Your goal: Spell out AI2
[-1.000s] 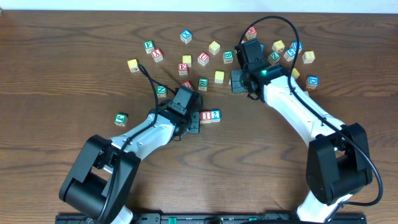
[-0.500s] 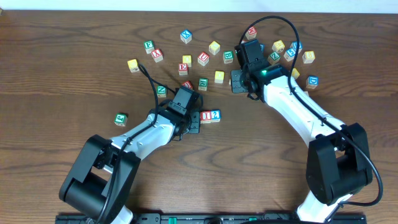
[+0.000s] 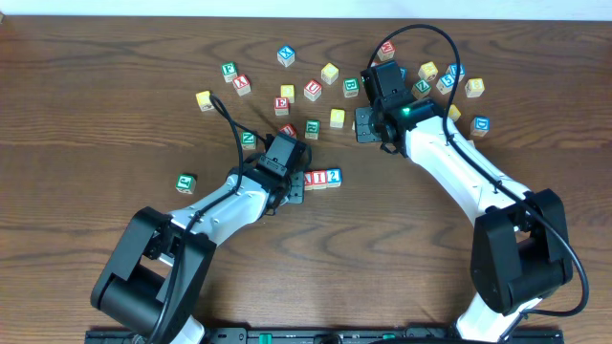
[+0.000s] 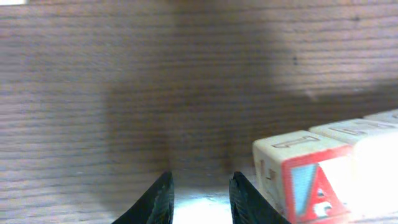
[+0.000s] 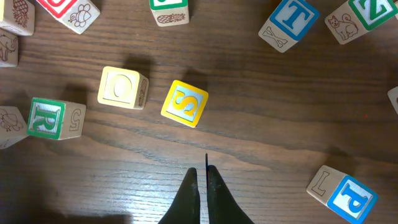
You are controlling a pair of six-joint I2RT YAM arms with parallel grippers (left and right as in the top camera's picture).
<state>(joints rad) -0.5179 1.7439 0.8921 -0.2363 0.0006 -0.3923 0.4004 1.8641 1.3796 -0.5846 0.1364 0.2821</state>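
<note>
A cube bears red "A"; yellow cube bears "S"; R cube bears green "R"; T cube bears blue "T".

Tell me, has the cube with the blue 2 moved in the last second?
Yes, slightly. In the overhead view the 2 cube has slid right, coming nearly in line below the yellow cube, which stayed put.

This looks like a robotics lab: two robot arms mounted at a wood-grain table strewn with alphabet blocks.
</note>
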